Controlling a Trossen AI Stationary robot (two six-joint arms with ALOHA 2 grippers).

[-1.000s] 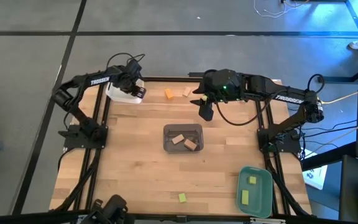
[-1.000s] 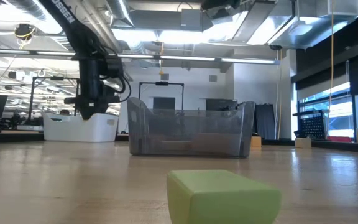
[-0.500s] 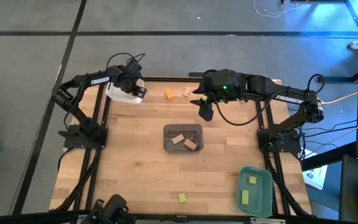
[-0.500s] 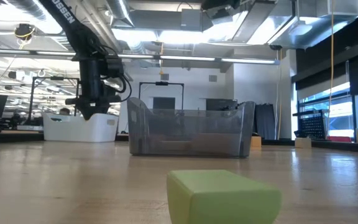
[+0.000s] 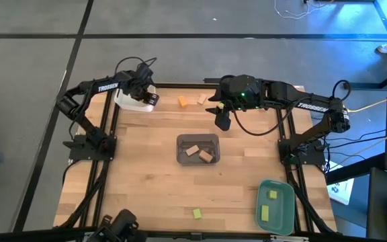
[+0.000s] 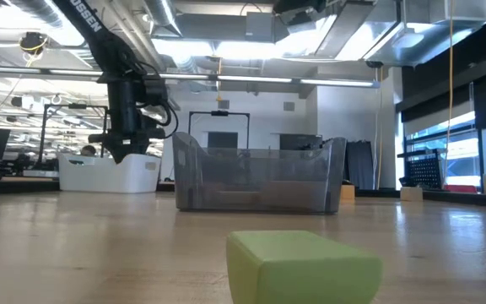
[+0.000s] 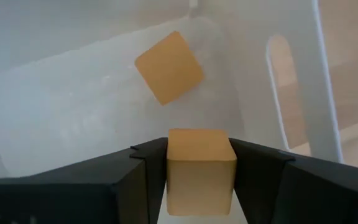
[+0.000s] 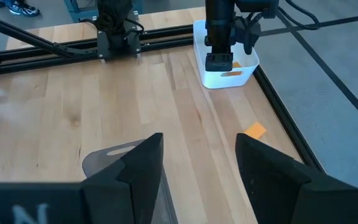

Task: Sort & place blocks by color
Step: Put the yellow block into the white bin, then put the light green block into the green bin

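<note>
Over white tray (image 5: pixel 134 102), left gripper (image 7: pixel 199 186) (pointing down) clamps orange block (image 7: pixel 200 169), seemingly unreleased.

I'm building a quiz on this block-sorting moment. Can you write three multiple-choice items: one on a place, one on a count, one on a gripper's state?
1. Where is the left gripper?
A. over the white tray
B. over the teal tray
C. over the grey tray

2. How many blocks lie in the teal tray?
A. none
B. two
C. five

3. What is the left gripper's state?
A. open and empty
B. shut on an orange block
C. out of view

Answers: 1 A, the high view shows it above the white tray at the table's far left corner. 2 B, two yellow-green blocks lie there. 3 B, the left wrist view shows the block between its fingers.
</note>
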